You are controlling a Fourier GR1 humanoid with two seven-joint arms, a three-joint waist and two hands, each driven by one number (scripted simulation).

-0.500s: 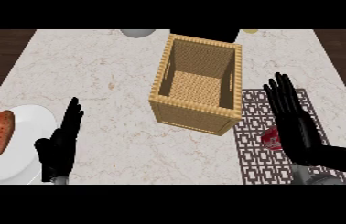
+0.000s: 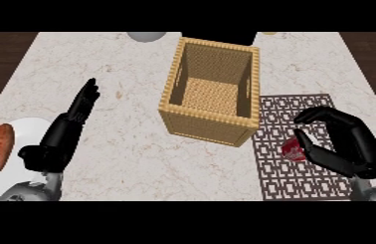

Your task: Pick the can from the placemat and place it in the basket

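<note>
Grasp step: our right robot hand (image 2: 339, 144) is curled round the red can (image 2: 293, 150) on the placemat (image 2: 288, 108) just right of the basket (image 2: 211, 128), left robot hand (image 2: 62, 138) open well left of it; next we lift over its rim.

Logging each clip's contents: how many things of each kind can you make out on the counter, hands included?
basket: 1
placemat: 1
can: 1
plate: 1
orange-brown item on the plate: 1
pale round things cut off at the far edge: 2
black thing behind the basket: 1
hands: 2, left hand and right hand
Total: 10
</note>
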